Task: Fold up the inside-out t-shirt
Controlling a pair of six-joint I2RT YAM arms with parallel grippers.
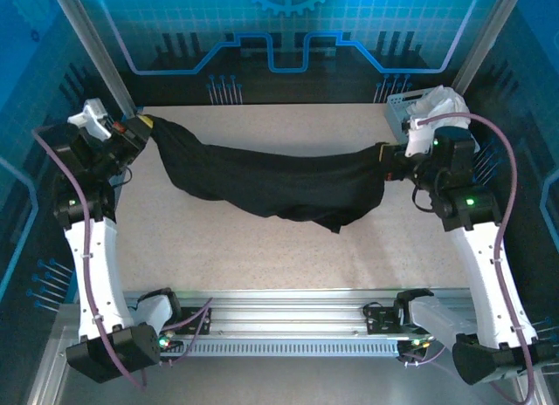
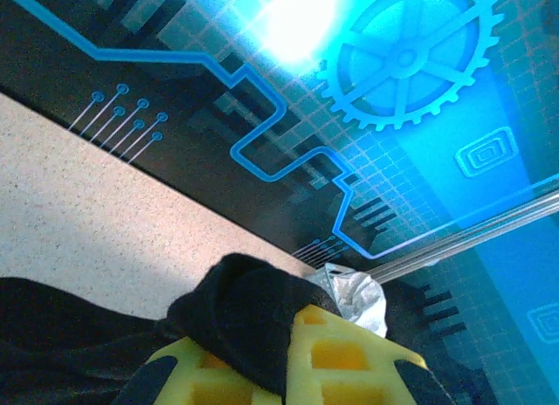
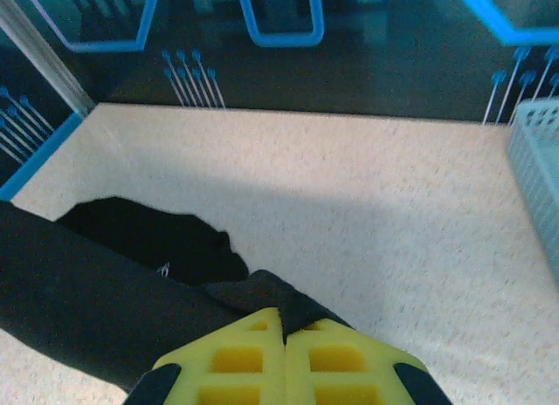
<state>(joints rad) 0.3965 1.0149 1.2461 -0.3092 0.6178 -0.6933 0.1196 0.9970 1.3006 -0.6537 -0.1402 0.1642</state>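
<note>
We count one black t-shirt stretched in a sagging band across the far half of the table between two grippers, the left gripper clamped on one end and the right gripper clamped on the other, plus one basket holding one white cloth at the far right corner.

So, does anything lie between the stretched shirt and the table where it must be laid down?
Nothing visible does. The t-shirt hangs between the left claw and right claw over the table; the basket sits aside, far right.
</note>
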